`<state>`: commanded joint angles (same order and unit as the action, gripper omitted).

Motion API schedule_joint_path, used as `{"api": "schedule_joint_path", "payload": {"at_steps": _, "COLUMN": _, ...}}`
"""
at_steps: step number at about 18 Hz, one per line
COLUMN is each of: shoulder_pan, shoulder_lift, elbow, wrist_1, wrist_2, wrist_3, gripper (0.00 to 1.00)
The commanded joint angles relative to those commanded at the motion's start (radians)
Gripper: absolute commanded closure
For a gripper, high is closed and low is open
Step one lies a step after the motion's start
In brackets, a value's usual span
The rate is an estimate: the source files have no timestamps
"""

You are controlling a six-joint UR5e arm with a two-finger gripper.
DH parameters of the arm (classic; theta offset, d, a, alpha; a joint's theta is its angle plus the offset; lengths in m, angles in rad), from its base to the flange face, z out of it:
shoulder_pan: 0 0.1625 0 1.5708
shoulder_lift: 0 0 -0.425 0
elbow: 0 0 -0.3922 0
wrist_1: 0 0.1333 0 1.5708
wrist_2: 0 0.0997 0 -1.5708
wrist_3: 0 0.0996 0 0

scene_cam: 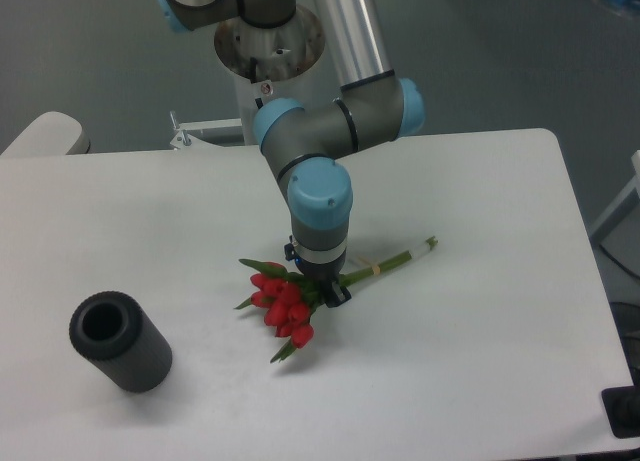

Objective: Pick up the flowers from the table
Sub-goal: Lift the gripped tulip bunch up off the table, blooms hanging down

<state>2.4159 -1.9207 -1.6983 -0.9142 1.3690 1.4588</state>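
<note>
Camera view: gripper (322, 289) hides the flowers' (285, 306) leafy middle.

you have the bunch of red tulips (286, 306) mid-counter (480, 341) under the gripper (322, 293), stems running right; the dark grey ribbed cylinder (120, 341) sits well left, nearer you.

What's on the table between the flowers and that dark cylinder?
Nothing: in the fixed camera view, only bare table lies between the flowers and the cylinder.

Red-budded, green-stemmed flowers (285, 306); white table (480, 331); dark grey ribbed cylinder (120, 341)
</note>
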Motion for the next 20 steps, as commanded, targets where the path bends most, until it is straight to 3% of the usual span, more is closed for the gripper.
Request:
{"api": "schedule_joint_path", "payload": {"at_steps": 3, "shoulder_pan": 0.012, "shoulder_lift": 0.006, "elbow": 0.098, "wrist_1": -0.014, "wrist_2": -0.157, "wrist_3": -0.017, "gripper": 0.57}}
{"api": "schedule_joint_path", "payload": {"at_steps": 7, "shoulder_pan": 0.020, "shoulder_lift": 0.006, "elbow": 0.176, "wrist_1": -0.049, "wrist_2": -0.232, "wrist_3": -0.026, "gripper": 0.59}}
{"api": "schedule_joint_path", "payload": {"at_steps": 11, "shoulder_pan": 0.037, "shoulder_lift": 0.006, "elbow": 0.238, "wrist_1": -0.072, "wrist_2": -0.381, "wrist_3": -0.116, "gripper": 0.60}}
{"api": "schedule_joint_path", "payload": {"at_steps": 20, "shoulder_pan": 0.101, "shoulder_lift": 0.008, "elbow": 0.246, "wrist_1": -0.063, "wrist_2": -0.671, "wrist_3": -0.345, "gripper": 0.63}}
